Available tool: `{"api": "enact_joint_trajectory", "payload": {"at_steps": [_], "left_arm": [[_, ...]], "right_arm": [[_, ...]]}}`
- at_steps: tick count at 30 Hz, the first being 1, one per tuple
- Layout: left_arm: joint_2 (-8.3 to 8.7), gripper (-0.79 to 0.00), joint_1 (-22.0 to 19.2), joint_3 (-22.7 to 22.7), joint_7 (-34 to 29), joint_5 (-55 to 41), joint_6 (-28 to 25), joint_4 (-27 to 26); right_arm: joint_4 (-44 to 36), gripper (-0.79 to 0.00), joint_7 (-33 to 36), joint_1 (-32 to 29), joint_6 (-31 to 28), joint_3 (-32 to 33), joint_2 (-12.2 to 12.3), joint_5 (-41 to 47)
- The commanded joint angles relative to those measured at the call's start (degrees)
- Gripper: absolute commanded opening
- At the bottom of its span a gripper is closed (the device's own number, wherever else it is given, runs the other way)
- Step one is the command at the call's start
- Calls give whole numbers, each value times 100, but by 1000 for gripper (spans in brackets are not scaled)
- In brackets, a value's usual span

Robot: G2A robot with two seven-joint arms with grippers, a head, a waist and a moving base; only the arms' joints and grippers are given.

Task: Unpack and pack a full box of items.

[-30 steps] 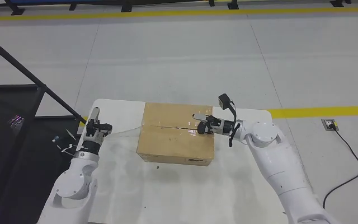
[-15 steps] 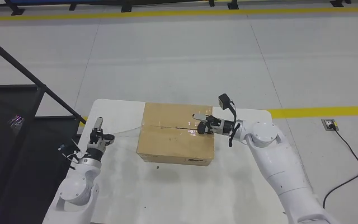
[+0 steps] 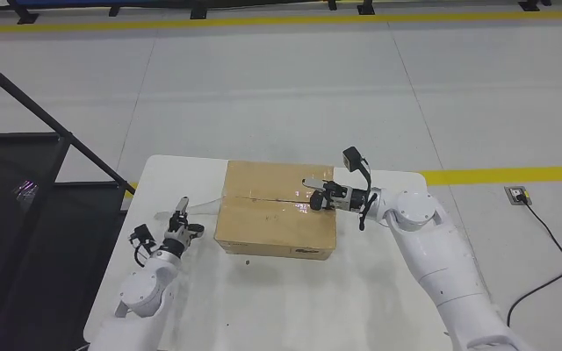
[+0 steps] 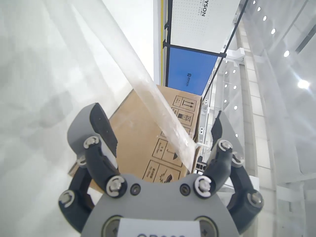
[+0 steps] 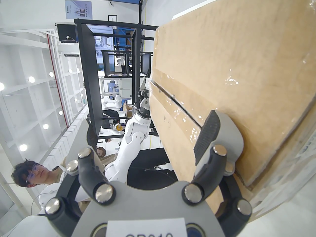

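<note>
White tabletop (image 3: 263, 298) carried everything, and a tiny dark speck (image 3: 248, 261) lay on it just in front of the box (image 3: 277, 211). Off the box's near left corner hung the left gripper (image 4: 159, 119), low over the table, close to the cardboard but apart from it. Its jaws were spread wide and clamped nothing. A strip of clear tape (image 4: 138, 75) ran from the box's left end out between those open fingers. Whether it brushed either one could not be told.

The box sat closed at mid-table, its two top flaps meeting in a seam (image 5: 177, 104) that ran from left end to right end, with glossy tape patches shining along it.

Over the box's right end sat the right gripper (image 3: 314, 195), jaws apart and gripping nothing. One finger (image 5: 209, 134) lay against the box top just beside the seam.

As for print, the box's left end bore black framed handling pictograms (image 4: 185, 104), arrows and warning symbols among them. A small label (image 3: 307, 253) on the near face was too small to read.

Beyond the box stretched pale floor crossed by a yellow line (image 3: 492, 175). A black frame (image 3: 35, 114) stood off the box's left side. Farther off, a blue panel (image 4: 190, 72) and a white perforated board (image 4: 205, 13) each carried a logo.
</note>
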Motion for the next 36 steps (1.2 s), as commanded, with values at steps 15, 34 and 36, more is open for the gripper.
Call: {"api": "enact_joint_trajectory", "payload": {"at_steps": [15, 34, 36], "left_arm": [[-175, 0, -704, 14, 236, -429, -1102, 573], [-162, 0, 110, -161, 1139, 1040, -1200, -1551], [-173, 0, 131, -105, 1180, 1186, -1183, -1654]], "right_arm": [[0, 0, 0, 0, 0, 0, 0, 0], [0, 0, 0, 0, 0, 0, 0, 0], [0, 0, 0, 0, 0, 0, 0, 0]]}}
